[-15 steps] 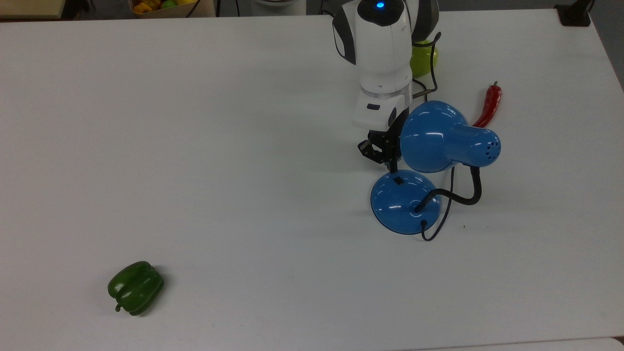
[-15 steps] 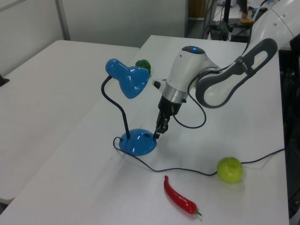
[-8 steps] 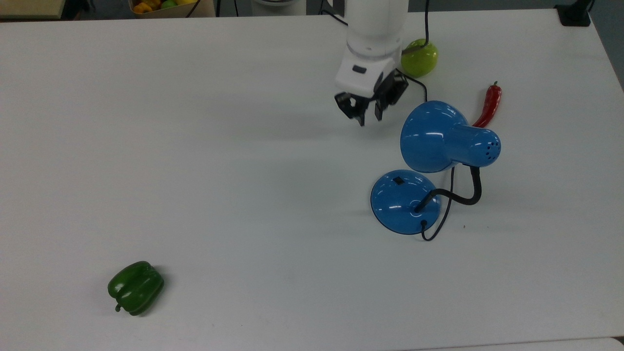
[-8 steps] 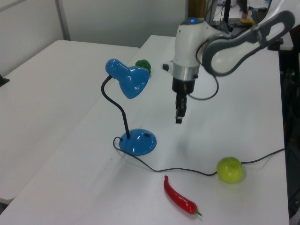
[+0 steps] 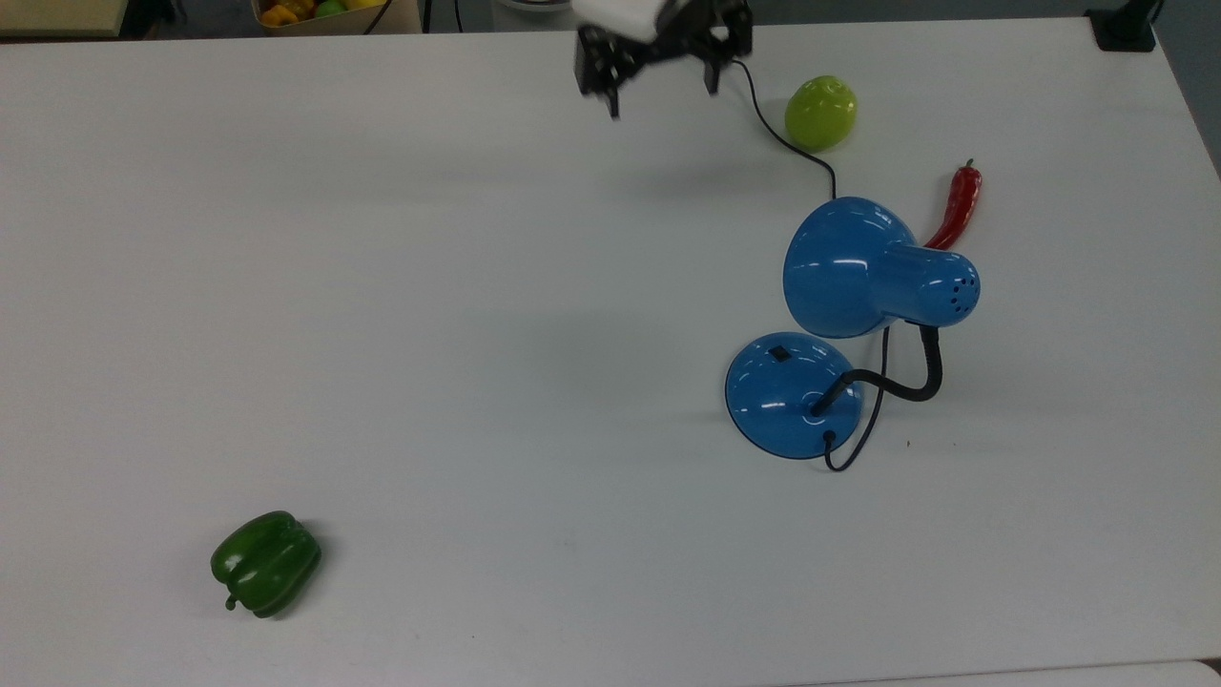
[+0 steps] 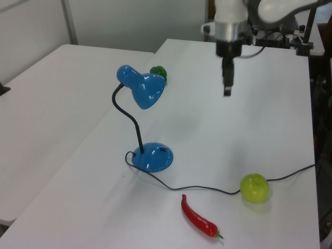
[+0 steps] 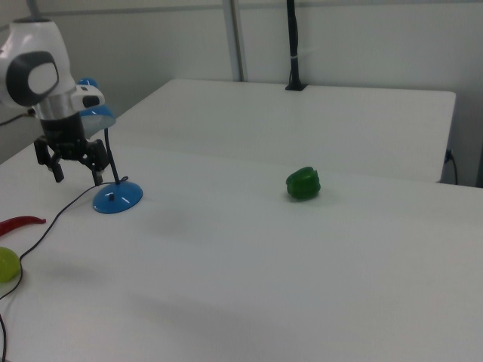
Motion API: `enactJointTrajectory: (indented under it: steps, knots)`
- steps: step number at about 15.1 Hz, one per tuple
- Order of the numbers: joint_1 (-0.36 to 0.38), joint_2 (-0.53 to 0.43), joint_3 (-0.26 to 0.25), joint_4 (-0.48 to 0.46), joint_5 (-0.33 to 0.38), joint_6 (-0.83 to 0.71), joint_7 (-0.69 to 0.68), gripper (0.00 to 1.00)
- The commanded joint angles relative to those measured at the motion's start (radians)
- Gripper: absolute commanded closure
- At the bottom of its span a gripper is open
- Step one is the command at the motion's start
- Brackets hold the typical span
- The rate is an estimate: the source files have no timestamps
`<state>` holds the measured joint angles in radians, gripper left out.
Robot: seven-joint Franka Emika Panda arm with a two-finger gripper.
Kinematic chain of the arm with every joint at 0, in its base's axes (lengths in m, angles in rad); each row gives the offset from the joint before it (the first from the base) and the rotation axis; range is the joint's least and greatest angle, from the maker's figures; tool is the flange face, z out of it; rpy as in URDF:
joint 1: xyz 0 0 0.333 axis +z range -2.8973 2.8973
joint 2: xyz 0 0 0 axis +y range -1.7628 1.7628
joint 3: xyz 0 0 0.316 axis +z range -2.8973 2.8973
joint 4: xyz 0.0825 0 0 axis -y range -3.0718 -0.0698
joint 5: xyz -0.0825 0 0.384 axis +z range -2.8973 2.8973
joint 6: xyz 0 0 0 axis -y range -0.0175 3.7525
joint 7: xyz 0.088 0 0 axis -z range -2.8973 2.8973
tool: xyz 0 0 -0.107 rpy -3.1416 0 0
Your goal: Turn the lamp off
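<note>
The blue lamp stands on the white table [image 5: 429, 286], with its round base [image 5: 792, 401] toward the top view's right. A small black switch [image 5: 780, 353] sits on the base. A black gooseneck [image 5: 906, 386] carries the bell-shaped shade [image 5: 858, 267] above it. My gripper [image 5: 661, 91] hangs open and empty in the air, far from the lamp, near the top view's upper edge. In the left view the gripper [image 6: 227, 87] is high above the table, right of the shade [image 6: 144, 89] and base [image 6: 152, 157]. In the right view the gripper [image 7: 75, 175] hovers just left of the base [image 7: 117, 198].
A green apple [image 5: 820, 113] and a red chili [image 5: 957, 205] lie beyond the lamp in the top view. The lamp's thin cord [image 5: 792, 143] runs past the apple. A green bell pepper [image 5: 265, 563] lies far off at the top view's lower left.
My gripper left the switch on the lamp base, rose, and moved toward the top view's upper left. Its fingers spread wider. The lamp stayed put.
</note>
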<state>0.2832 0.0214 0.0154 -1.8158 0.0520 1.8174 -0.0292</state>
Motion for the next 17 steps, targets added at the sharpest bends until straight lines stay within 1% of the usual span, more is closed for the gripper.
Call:
enactJointTrajectory:
  steps: [1, 2, 3, 5, 6, 8, 10, 13, 15, 17]
  knots:
    - [-0.010, -0.089, -0.060, 0.025, -0.001, -0.124, 0.142, 0.00]
    - [-0.027, -0.101, -0.066, 0.039, -0.001, -0.148, 0.185, 0.00]
    - [-0.048, -0.113, -0.066, 0.049, -0.003, -0.173, 0.196, 0.00]
    - [-0.097, -0.126, -0.066, 0.062, 0.002, -0.185, 0.193, 0.00]
    - [-0.110, -0.126, -0.066, 0.062, -0.001, -0.181, 0.190, 0.00]
    - [-0.131, -0.118, -0.065, 0.062, -0.001, -0.171, 0.149, 0.00]
    - [-0.156, -0.115, -0.064, 0.078, 0.005, -0.167, 0.070, 0.00]
    - [-0.177, -0.092, -0.065, 0.084, 0.012, -0.083, -0.043, 0.00]
    - [-0.196, -0.075, -0.060, 0.102, 0.012, -0.061, -0.052, 0.00]
    - [-0.214, -0.063, -0.034, 0.124, 0.008, -0.066, -0.067, 0.00]
